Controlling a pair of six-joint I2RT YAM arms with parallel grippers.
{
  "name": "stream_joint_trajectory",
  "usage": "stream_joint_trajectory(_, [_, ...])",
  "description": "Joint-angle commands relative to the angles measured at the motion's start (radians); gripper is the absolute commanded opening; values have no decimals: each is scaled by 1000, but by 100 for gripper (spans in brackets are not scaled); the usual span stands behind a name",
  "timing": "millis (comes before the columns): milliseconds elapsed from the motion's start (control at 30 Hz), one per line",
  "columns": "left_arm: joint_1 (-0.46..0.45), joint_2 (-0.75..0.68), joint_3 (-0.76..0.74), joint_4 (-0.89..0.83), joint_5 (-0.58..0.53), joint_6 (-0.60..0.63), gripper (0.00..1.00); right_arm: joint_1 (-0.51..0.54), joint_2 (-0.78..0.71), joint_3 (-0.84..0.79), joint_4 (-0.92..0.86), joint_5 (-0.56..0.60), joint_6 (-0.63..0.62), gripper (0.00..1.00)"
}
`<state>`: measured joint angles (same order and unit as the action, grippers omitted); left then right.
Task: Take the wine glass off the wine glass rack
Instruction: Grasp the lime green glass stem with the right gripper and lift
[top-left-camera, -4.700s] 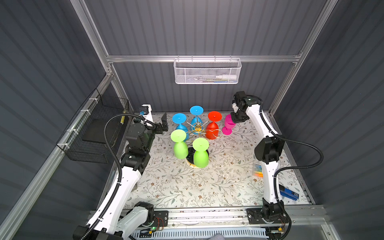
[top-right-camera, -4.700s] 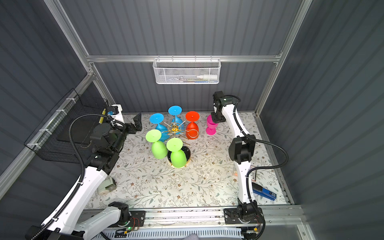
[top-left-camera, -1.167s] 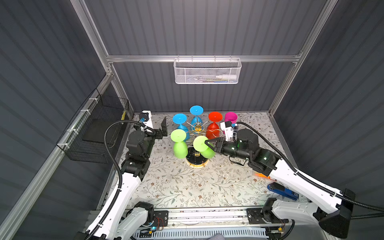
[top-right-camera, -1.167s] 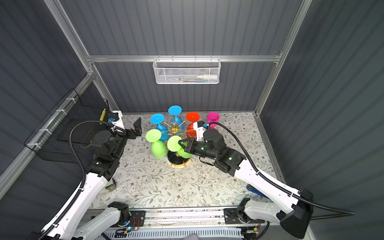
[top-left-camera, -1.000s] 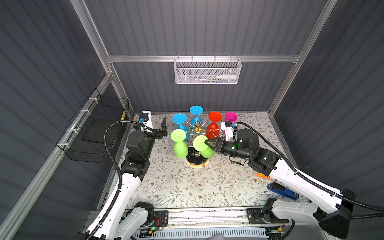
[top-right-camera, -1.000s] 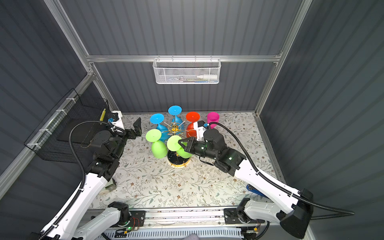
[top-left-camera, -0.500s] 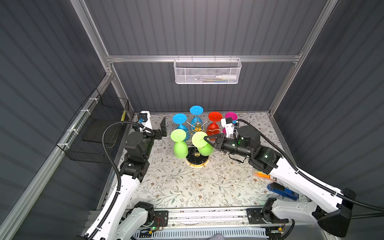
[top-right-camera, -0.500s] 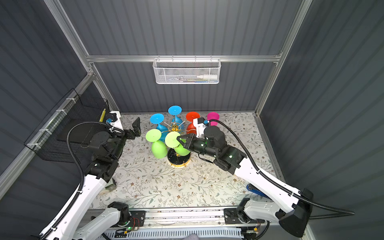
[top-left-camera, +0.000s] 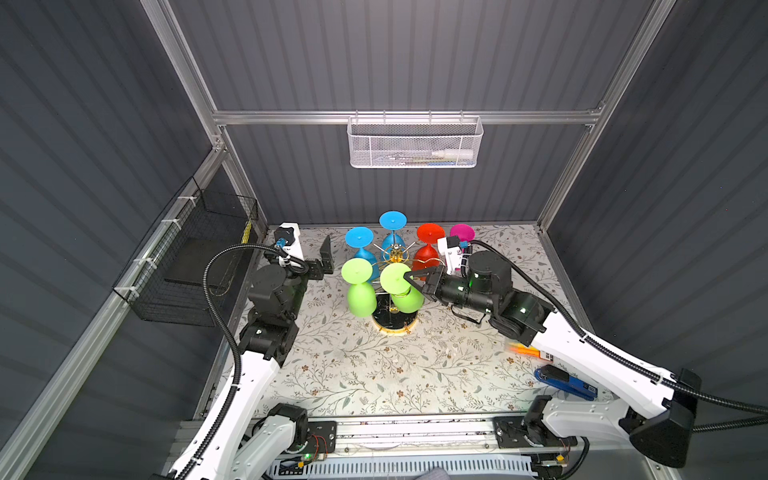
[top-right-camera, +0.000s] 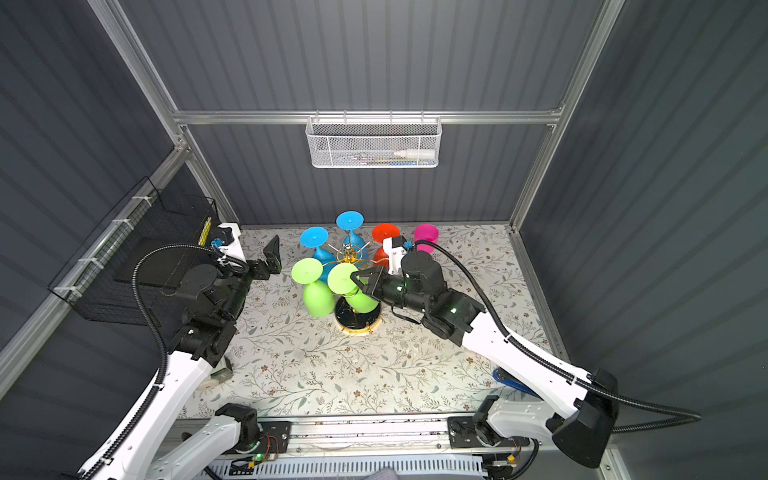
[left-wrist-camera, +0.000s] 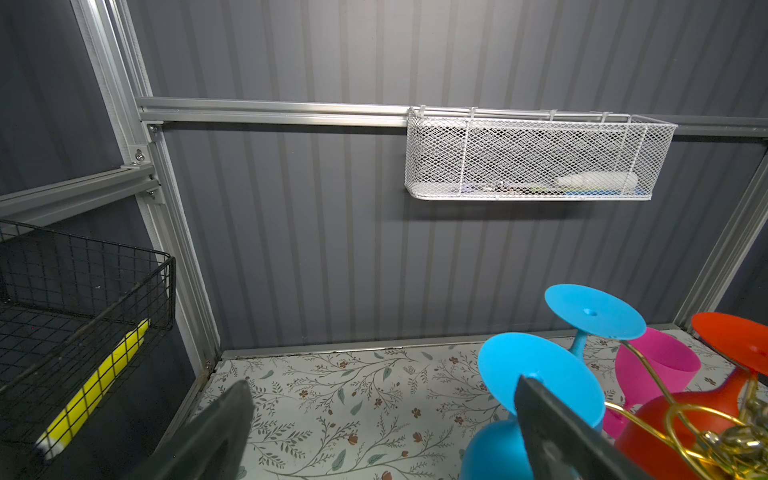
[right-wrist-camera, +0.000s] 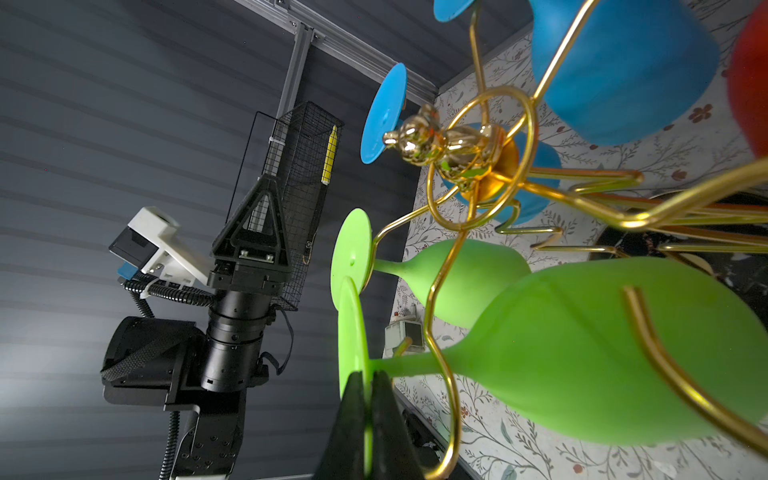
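The wine glass rack (top-left-camera: 394, 254) is gold wire on a round black base (top-left-camera: 395, 326) at mid-table. A lime green wine glass (top-left-camera: 407, 301) hangs tilted at its front. My right gripper (top-left-camera: 409, 277) is shut on the edge of that glass's flat foot (right-wrist-camera: 351, 332). In the right wrist view the fingers (right-wrist-camera: 384, 415) pinch the disc, and the stem crosses a gold loop (right-wrist-camera: 446, 374). My left gripper (top-left-camera: 327, 258) stands open left of the rack, with nothing between its fingers (left-wrist-camera: 540, 419).
Another green glass (top-left-camera: 358, 291), two blue ones (top-left-camera: 360, 241) and a red one (top-left-camera: 430, 237) hang on the rack. A pink glass (top-left-camera: 462, 232) stands behind my right wrist. A white mesh basket (top-left-camera: 413, 145) hangs on the back wall, a black wire basket (top-left-camera: 195, 257) on the left.
Over the last second my right gripper has moved the green glass's foot slightly up and back, tilting the glass. Earlier that arm was at the back by the pink glass. The left arm hardly moved.
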<state>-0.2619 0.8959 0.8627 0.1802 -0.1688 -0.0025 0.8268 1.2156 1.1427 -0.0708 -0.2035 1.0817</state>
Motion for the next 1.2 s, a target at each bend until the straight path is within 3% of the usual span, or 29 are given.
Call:
stream_joint_trajectory(0, [4, -17, -11, 18, -7, 12, 100, 5, -1, 27, 50, 25, 12, 0])
stream_joint_trajectory(700, [3, -24, -16, 19, -7, 12, 100, 5, 56, 37, 100, 49, 25, 0])
stream_joint_trajectory(1167, [4, -28, -17, 18, -12, 15, 100, 23, 105, 81, 73, -26, 14, 0])
